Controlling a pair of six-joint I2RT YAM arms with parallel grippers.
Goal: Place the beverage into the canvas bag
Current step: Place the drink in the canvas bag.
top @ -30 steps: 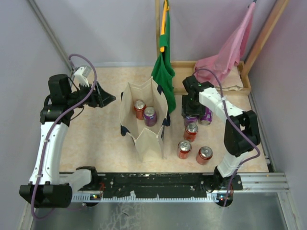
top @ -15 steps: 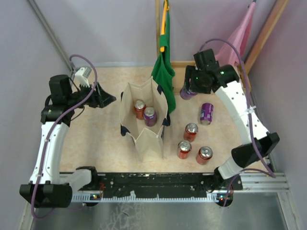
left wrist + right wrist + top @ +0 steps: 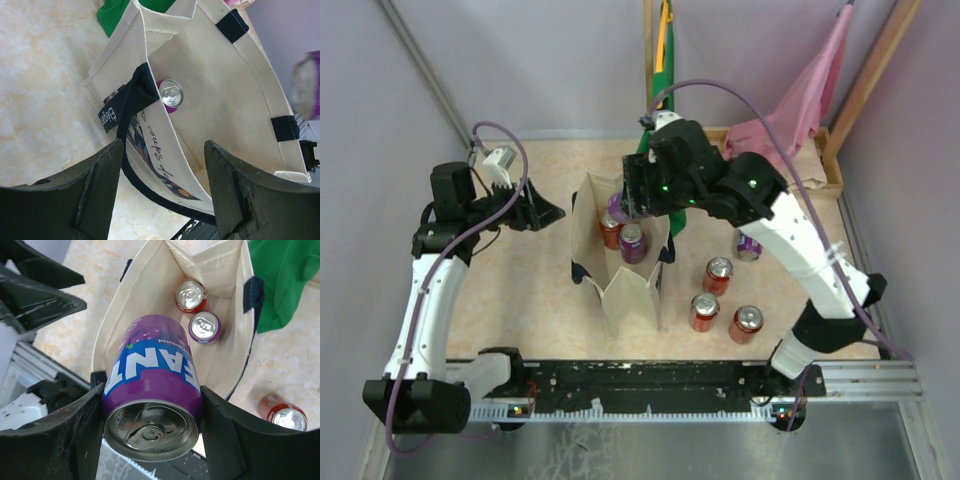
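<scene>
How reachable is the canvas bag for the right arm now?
Probably yes: the right gripper, holding the purple Fanta can, hangs above the open canvas bag with nothing between; the red can and second purple can inside leave room.

Pale lavender-grey walls (image 3: 550, 60) close the space on 3 sides under soft, even light. The counter (image 3: 520, 290) has a beige, marbled top with cream and orange veining, which shows close up in the left wrist view. A thin grey bar (image 3: 422, 70) runs diagonally across the left wall. At the back, 1 upright wooden post (image 3: 648, 60) stands near the middle and 1 slanted wooden beam (image 3: 875, 70) leans at the right. A low wooden frame (image 3: 835, 175) lies at the counter's back right corner. A black rail (image 3: 650, 380) edges the near side, with a brushed metal sheet (image 3: 670, 445) below it.
</scene>
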